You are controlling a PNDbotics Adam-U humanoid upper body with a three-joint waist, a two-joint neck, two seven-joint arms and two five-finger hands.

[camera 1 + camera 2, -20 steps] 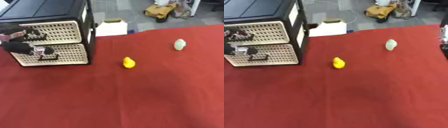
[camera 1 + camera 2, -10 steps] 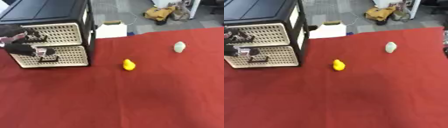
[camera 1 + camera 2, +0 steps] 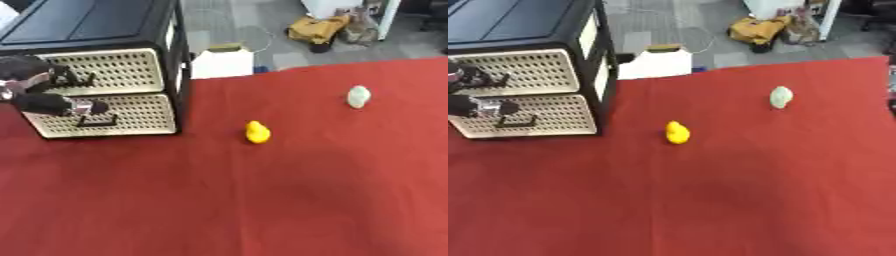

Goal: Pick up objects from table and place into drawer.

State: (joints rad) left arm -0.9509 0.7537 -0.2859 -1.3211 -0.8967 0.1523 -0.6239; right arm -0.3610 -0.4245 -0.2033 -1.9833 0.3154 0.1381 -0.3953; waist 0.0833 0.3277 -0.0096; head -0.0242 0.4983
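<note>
Red-covered table [image 3: 262, 200]; on it a black drawer unit [image 3: 105, 65], yellow duck [image 3: 256, 132], pale green object [image 3: 358, 96].

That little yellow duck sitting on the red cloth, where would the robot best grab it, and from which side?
Probably from above, pinching the yellow duck across its body. It stands alone on the red tablecloth, with nothing beside it to bump. It is small and low, so fingers coming in from the side would likely scrape the cloth. The left hand is at the drawer unit just now.
</note>
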